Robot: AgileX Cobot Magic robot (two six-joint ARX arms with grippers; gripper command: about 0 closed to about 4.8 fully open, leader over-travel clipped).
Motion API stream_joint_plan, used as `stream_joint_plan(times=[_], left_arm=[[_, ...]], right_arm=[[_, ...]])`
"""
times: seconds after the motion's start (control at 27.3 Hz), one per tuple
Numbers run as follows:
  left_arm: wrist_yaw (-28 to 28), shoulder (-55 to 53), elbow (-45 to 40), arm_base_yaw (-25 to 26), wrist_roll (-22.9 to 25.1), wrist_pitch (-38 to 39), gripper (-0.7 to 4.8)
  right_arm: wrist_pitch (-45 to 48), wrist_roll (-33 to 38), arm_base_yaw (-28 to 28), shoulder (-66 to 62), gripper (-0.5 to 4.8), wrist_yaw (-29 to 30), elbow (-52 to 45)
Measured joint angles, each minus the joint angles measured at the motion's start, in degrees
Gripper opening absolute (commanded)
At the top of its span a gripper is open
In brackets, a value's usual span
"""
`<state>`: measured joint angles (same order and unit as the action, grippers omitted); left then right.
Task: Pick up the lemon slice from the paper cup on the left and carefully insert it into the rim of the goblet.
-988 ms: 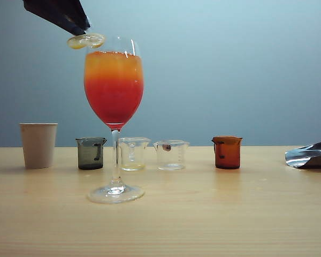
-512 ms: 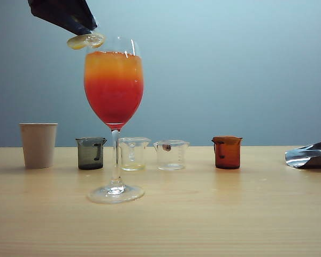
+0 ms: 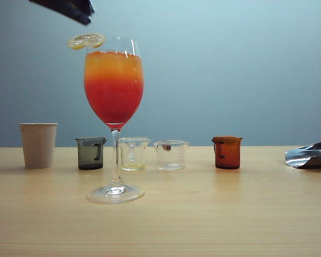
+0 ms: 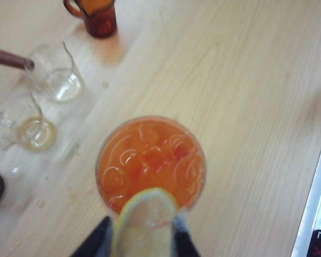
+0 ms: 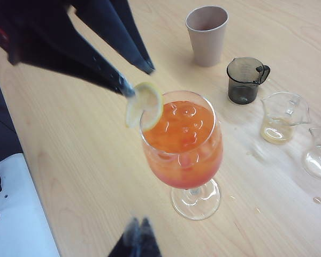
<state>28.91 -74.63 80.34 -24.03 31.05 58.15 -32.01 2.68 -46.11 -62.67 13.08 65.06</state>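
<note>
The goblet (image 3: 114,85) stands left of the table's middle, filled with a red-to-orange drink. The pale-yellow lemon slice (image 3: 86,40) sits wedged on the left side of its rim and sticks outward. My left gripper (image 3: 84,15) hangs just above the slice at the picture's top, with a gap between them. In the right wrist view the left gripper (image 5: 139,80) has its fingers spread, open, above the slice (image 5: 144,104). In the left wrist view the slice (image 4: 144,219) shows between the dark fingers (image 4: 99,242). The paper cup (image 3: 38,144) stands at far left. My right gripper (image 5: 139,224) is shut and empty, over bare table near the goblet's foot.
Behind the goblet stands a row of small beakers: a dark-grey one (image 3: 91,153), two clear ones (image 3: 132,153) (image 3: 171,155) and an amber one (image 3: 227,152). A crumpled silver thing (image 3: 310,155) lies at the right edge.
My left gripper has risen up and away from the lemon slice, which stays on the goblet's rim. The goblet and the beakers have not moved.
</note>
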Motion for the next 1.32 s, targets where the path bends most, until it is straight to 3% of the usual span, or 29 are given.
stream_joint_plan(times=[0.07, 0.37, 0.55, 0.77, 0.99, 1.32], left_arm=[[0.0, 1.66, 1.14, 0.0, -0.46, -0.07, -0.11], [-0.7, 6.1, 2.36, 0.0, -6.73, -0.37, -0.06], [-6.23, 9.79, 2.25, 0.0, -13.57, -0.5, -0.06], [-6.73, 16.41, -1.27, -0.04, -19.32, -5.86, -0.06], [-13.03, 29.83, -10.25, -0.07, -27.21, -14.58, -0.06], [-18.82, 47.12, -29.18, -0.09, -34.27, -26.62, -0.06]], right_arm=[[-0.02, 0.0, 0.0, 0.0, -0.09, 0.0, 0.0], [-0.63, -0.04, 0.02, 2.54, -0.09, -4.09, 0.0], [-3.23, -1.25, 0.09, 5.86, -0.09, -5.6, -0.55], [-0.04, -1.38, 0.26, 12.5, -0.09, -6.14, -6.34], [2.1, -1.25, 0.26, 23.08, -0.09, -9.07, -14.82], [8.17, 0.22, 0.28, 34.53, -0.09, -13.07, -27.96]])
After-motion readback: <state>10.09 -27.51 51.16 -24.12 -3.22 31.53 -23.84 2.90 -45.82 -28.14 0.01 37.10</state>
